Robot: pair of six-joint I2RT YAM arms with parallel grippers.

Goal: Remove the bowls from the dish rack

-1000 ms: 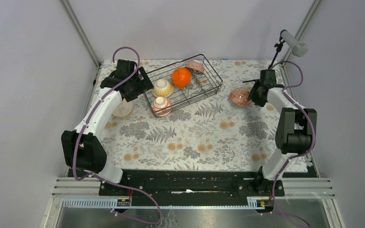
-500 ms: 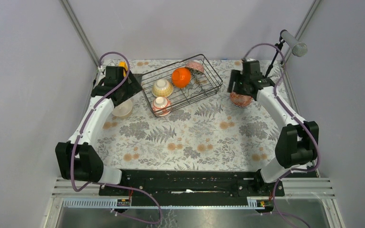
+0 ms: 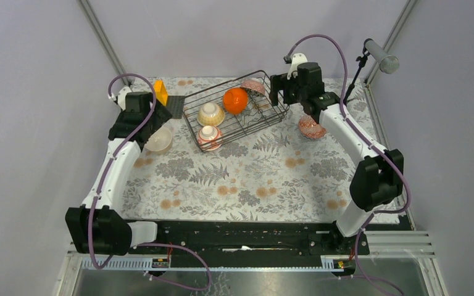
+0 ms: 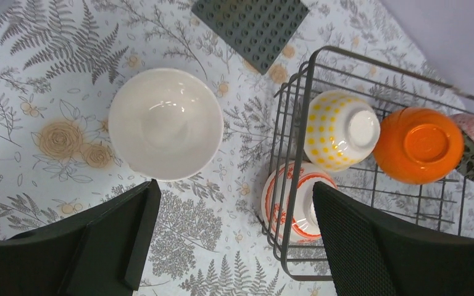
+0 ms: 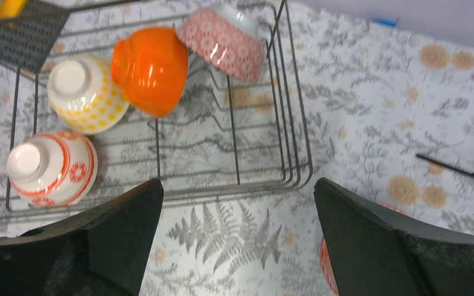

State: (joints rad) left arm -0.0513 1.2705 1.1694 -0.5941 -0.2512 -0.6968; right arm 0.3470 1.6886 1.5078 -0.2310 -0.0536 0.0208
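The dark wire dish rack (image 3: 277, 115) stands at the back middle of the table. It holds an orange bowl (image 3: 235, 100), a cream yellow-dotted bowl (image 3: 211, 114), a white bowl with red pattern (image 3: 209, 137) and a pinkish patterned bowl (image 3: 253, 86). A plain white bowl (image 3: 159, 140) sits upright on the cloth left of the rack. A red patterned bowl (image 3: 311, 127) sits right of it. My left gripper (image 4: 234, 240) is open and empty, above the cloth between the white bowl (image 4: 165, 123) and the rack's corner (image 4: 296, 259). My right gripper (image 5: 237, 240) is open and empty, above the rack's right end (image 5: 296, 166).
A flat dark studded plate (image 3: 176, 106) and a yellow block (image 3: 160, 92) lie just left of the rack's left end. A microphone on a stand (image 3: 379, 57) rises at the back right. Grey walls close in the left, back and right sides.
My right arm has swung left from the red patterned bowl to the rack's right end. My left arm has pulled back left from the rack, uncovering the plate and yellow block.
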